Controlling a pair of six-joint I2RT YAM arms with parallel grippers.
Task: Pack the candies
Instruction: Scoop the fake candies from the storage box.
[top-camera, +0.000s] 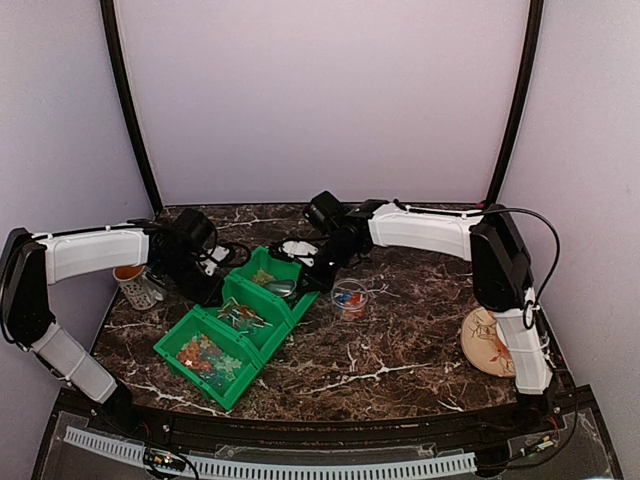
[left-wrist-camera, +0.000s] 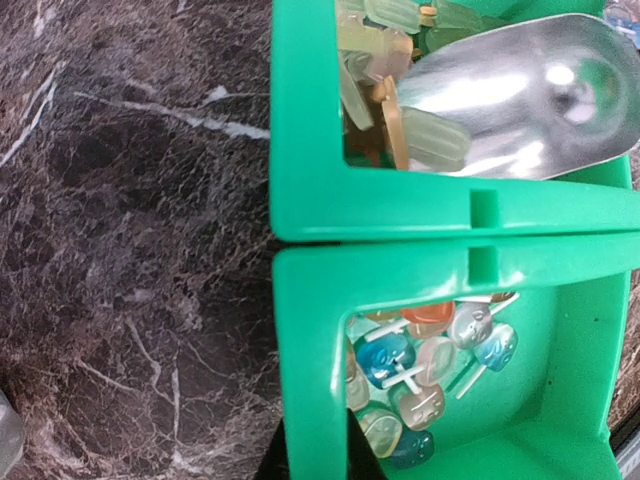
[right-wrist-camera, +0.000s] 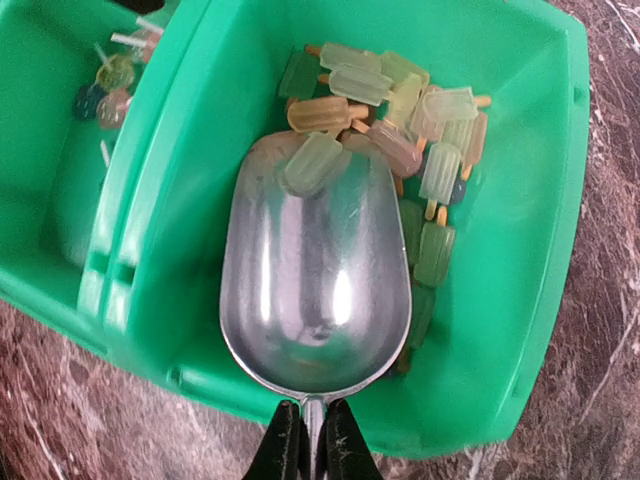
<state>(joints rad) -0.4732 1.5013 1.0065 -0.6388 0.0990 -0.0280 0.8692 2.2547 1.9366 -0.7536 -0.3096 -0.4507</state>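
Note:
Three green bins stand in a diagonal row. The far bin (top-camera: 262, 254) (right-wrist-camera: 520, 250) holds pale green, yellow and orange popsicle-shaped candies (right-wrist-camera: 400, 120) (left-wrist-camera: 375, 60). My right gripper (right-wrist-camera: 312, 445) (top-camera: 306, 272) is shut on the handle of a metal scoop (right-wrist-camera: 315, 290) (left-wrist-camera: 520, 90), whose bowl lies in this bin. One green candy (right-wrist-camera: 312, 160) rests on the scoop's front lip. My left gripper (left-wrist-camera: 320, 458) (top-camera: 220, 284) is shut on the wall of the middle bin (left-wrist-camera: 310, 330) (top-camera: 290, 305), one finger on each side. That bin holds lollipop-shaped candies (left-wrist-camera: 420, 370).
The near bin (top-camera: 172, 345) holds orange and green sweets. A small clear cup (top-camera: 349, 298) with red and blue sweets stands right of the bins. A white cup (top-camera: 135, 288) is at the left, a wooden plate (top-camera: 488, 342) at the right edge.

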